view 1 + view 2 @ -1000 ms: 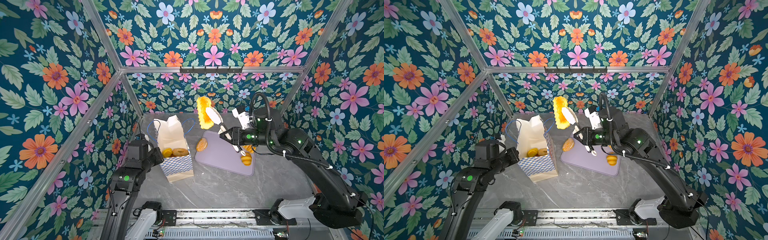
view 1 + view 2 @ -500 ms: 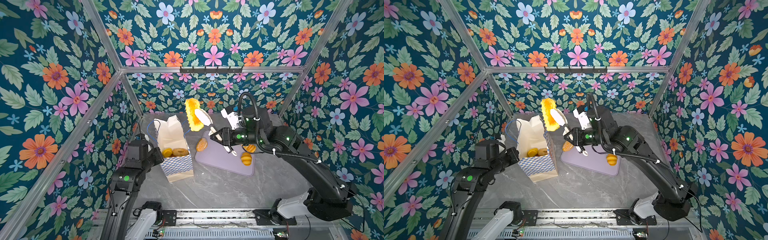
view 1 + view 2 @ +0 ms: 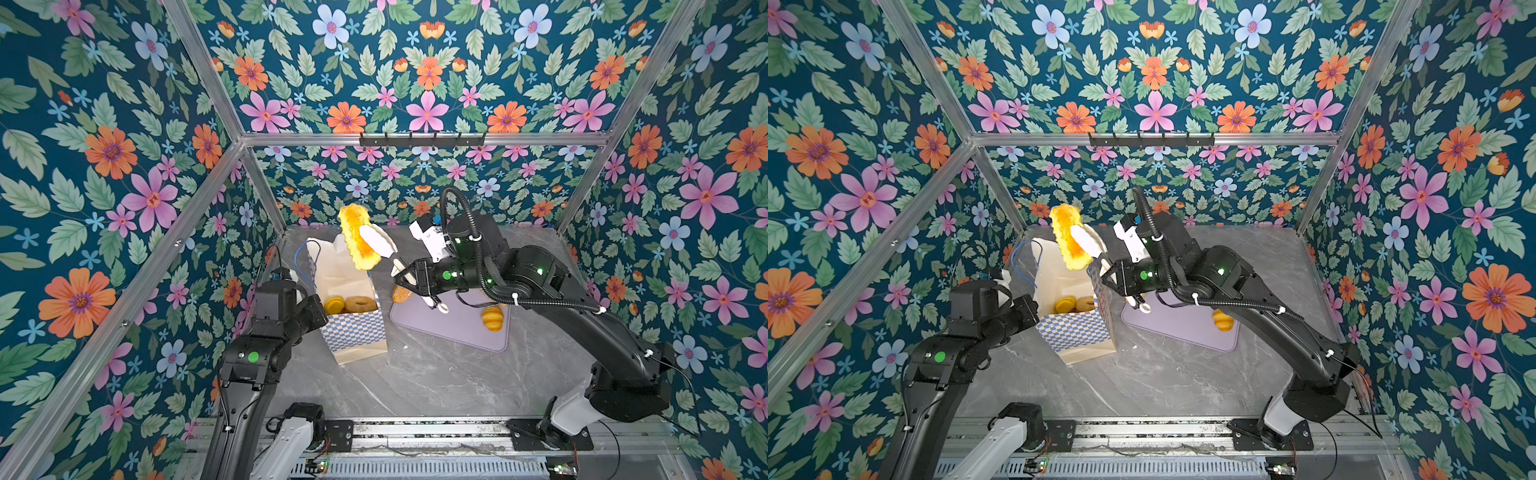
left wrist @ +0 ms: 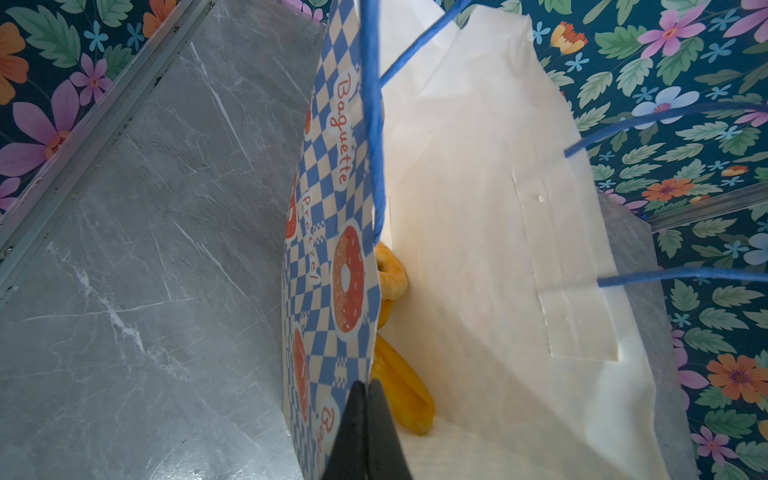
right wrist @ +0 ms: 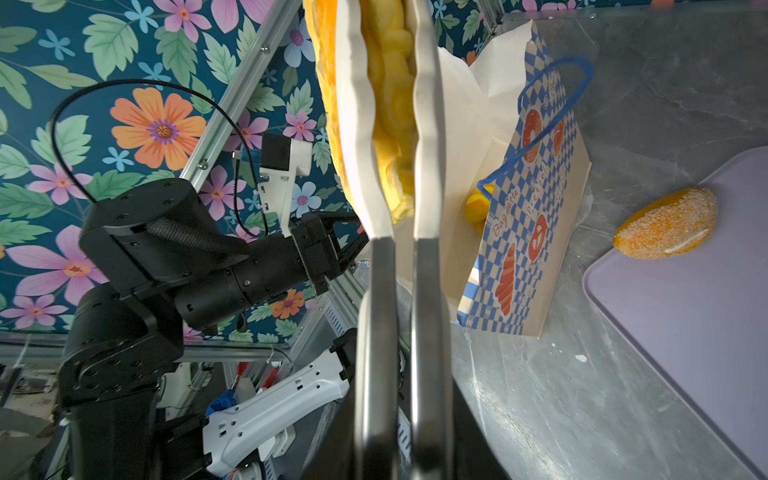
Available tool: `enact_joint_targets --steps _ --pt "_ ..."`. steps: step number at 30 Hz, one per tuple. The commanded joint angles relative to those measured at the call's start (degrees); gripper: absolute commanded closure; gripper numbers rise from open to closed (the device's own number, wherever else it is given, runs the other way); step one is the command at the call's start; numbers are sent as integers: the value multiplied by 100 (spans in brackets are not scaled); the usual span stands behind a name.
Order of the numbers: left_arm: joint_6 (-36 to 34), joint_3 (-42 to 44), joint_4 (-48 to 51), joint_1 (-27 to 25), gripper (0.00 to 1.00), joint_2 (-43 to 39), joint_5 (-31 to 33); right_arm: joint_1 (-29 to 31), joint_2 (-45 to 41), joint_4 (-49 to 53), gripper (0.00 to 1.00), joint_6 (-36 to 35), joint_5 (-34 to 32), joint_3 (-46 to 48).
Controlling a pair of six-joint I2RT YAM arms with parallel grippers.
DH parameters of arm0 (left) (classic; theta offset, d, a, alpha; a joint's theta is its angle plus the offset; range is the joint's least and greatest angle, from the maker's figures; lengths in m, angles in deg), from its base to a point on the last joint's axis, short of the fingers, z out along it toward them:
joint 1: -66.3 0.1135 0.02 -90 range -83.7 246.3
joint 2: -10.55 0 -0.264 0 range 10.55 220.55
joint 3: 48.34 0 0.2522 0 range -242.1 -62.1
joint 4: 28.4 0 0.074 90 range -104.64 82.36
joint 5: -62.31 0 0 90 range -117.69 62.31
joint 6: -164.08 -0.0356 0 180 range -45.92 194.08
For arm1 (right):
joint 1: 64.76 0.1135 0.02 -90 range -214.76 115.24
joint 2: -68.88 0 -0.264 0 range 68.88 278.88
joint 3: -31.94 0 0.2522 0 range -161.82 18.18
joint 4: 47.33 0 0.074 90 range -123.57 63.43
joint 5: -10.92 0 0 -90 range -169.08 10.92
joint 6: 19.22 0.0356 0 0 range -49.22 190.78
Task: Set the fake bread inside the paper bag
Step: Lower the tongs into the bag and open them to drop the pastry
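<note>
Two breads lie inside the paper bag point(image 3: 353, 332): a bagel ring point(image 3: 360, 304) and a yellow bun point(image 3: 334, 304). The right fingers point(image 3: 401, 277) hold tongs that clamp a ridged long loaf point(image 3: 351, 226), held aloft over the bag's open top. The left fingers point(image 4: 353, 415) are pinched tight on the bag's checkered rim. On the lilac tray point(image 3: 457, 332) rest a sugared oval bun point(image 5: 665, 224) and a small ridged roll point(image 3: 493, 319).
</note>
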Motion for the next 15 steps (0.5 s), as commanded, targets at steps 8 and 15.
enact_joint_targets --steps 8,15 --pt "16 5 -72 9 96 -43 7 319 961 789 73 -341 -710 -1182" --pt "16 -14 -62 1 96 -61 5 388 1420 1121 73 -338 -896 -1537"
